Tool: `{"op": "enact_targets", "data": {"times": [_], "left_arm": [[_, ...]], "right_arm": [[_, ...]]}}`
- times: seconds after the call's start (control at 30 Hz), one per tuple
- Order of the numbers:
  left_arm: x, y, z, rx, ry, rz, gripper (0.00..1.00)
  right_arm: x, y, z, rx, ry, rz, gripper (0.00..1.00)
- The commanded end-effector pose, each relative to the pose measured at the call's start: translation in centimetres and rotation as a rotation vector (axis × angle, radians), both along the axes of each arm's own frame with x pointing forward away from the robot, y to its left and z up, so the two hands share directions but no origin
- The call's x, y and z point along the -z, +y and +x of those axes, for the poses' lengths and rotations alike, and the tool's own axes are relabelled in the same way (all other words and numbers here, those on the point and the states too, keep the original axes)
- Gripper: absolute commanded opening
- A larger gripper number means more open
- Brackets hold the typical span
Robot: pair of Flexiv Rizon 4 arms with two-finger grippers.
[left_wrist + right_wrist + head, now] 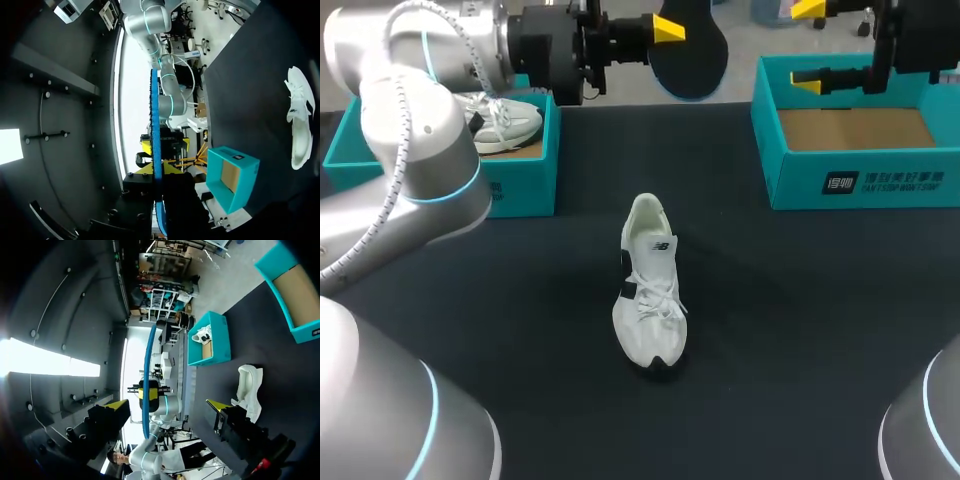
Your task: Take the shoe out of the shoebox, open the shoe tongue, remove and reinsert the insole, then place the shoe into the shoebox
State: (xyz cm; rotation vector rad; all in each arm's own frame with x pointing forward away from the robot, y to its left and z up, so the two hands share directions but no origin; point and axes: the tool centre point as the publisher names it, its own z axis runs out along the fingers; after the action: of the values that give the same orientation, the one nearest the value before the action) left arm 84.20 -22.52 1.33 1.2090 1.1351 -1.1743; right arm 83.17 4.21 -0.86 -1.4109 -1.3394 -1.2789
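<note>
The dark table (820,320) carries two teal shoeboxes along its far side. The left arm (410,150) comes in from the left and crosses above the left shoebox (520,185), which holds a second white shoe (505,120). The right shoebox (860,180) stands at the far right with only its bare cardboard floor showing. The white shoe (650,290) with dark side panels stands upright at the table's middle, well apart from both boxes, with its toe toward the near edge, its heel toward the far edge and its laces tied. The dark insole (695,65) is held in the air above the far edge, between the two boxes. In the left wrist view it shows edge-on as a thin blue strip (156,125). The left gripper (670,35) is clamped on the insole, one yellow tip against each face. The right gripper (807,45) sits above the right shoebox with its fingers spread wide and nothing in its grasp. In the right wrist view the insole (146,370) stands ahead of it, clear of both fingers.
</note>
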Motion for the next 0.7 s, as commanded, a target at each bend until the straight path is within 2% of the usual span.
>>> {"op": "enact_targets", "data": {"times": [0.03, 0.27, 0.37, 0.5, 0.57, 0.6, 0.7], "left_arm": [[0.5, 0.4, -0.6, -0.012, 0.001, -0.001, 0.00], [0.9, 0.6, -0.6, -0.019, 0.023, -0.013, 0.00], [1.0, 0.5, -0.6, 0.004, 0.073, -0.018, 0.00], [1.0, 0.5, 0.0, 0.031, 0.307, -0.009, 0.00], [1.1, 0.7, 0.4, 0.067, 0.429, -0.043, 0.00], [1.4, 0.6, 0.8, 0.089, 0.542, 0.016, 0.00], [1.4, 0.6, 0.8, 0.089, 0.542, 0.016, 0.00]], "right_arm": [[1.5, -0.1, -1.0, 0.021, -0.003, 0.020, 1.00], [2.0, -0.2, -1.2, 0.056, -0.001, 0.001, 1.00], [2.0, -0.2, -1.2, 0.056, -0.001, 0.001, 1.00], [2.0, -0.2, -1.2, 0.056, -0.001, 0.001, 1.00], [2.0, -0.2, -1.2, 0.056, -0.001, 0.001, 1.00], [2.0, -0.2, -1.2, 0.056, -0.001, 0.001, 1.00], [2.0, -0.2, -1.2, 0.056, -0.001, 0.001, 1.00]]}}
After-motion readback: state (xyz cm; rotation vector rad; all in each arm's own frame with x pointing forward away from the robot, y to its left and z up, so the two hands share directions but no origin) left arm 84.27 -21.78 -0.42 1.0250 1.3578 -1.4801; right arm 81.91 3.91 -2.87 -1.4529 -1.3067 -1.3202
